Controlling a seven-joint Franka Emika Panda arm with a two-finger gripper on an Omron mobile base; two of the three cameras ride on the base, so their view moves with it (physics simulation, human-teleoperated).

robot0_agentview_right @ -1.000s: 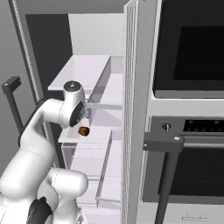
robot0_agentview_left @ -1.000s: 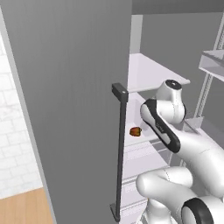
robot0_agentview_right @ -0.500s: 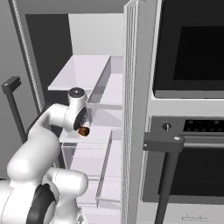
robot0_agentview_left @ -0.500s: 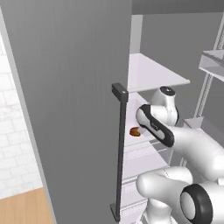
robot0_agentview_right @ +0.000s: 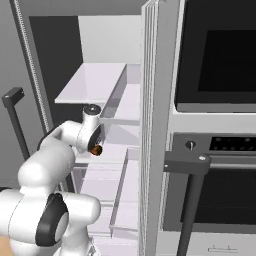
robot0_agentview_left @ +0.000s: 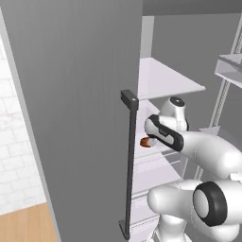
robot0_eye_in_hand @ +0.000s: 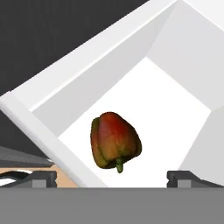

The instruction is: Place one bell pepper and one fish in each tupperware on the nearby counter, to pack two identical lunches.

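Note:
A red-green bell pepper (robot0_eye_in_hand: 115, 140) lies on the white floor of a fridge drawer, stem toward me. My gripper (robot0_eye_in_hand: 113, 177) is open just above it, one fingertip on either side and neither touching it. From the left base view the pepper (robot0_agentview_left: 147, 142) peeks out beside the fridge door's edge, right by my hand. In the right base view the pepper (robot0_agentview_right: 96, 149) sits just under the wrist. The fish, the tupperware and the counter are out of view.
The open grey fridge door (robot0_agentview_left: 75, 118) with its dark handle (robot0_agentview_left: 128, 156) stands close on the left of the arm. A shelf (robot0_agentview_right: 95, 82) hangs above the hand. The drawer's white wall (robot0_eye_in_hand: 30, 116) rises near the fingers. A black oven (robot0_agentview_right: 220, 55) is at the right.
The arm has bent lower and reached deeper into the fridge, bringing the hand down close over the pepper. The jaws have stayed open.

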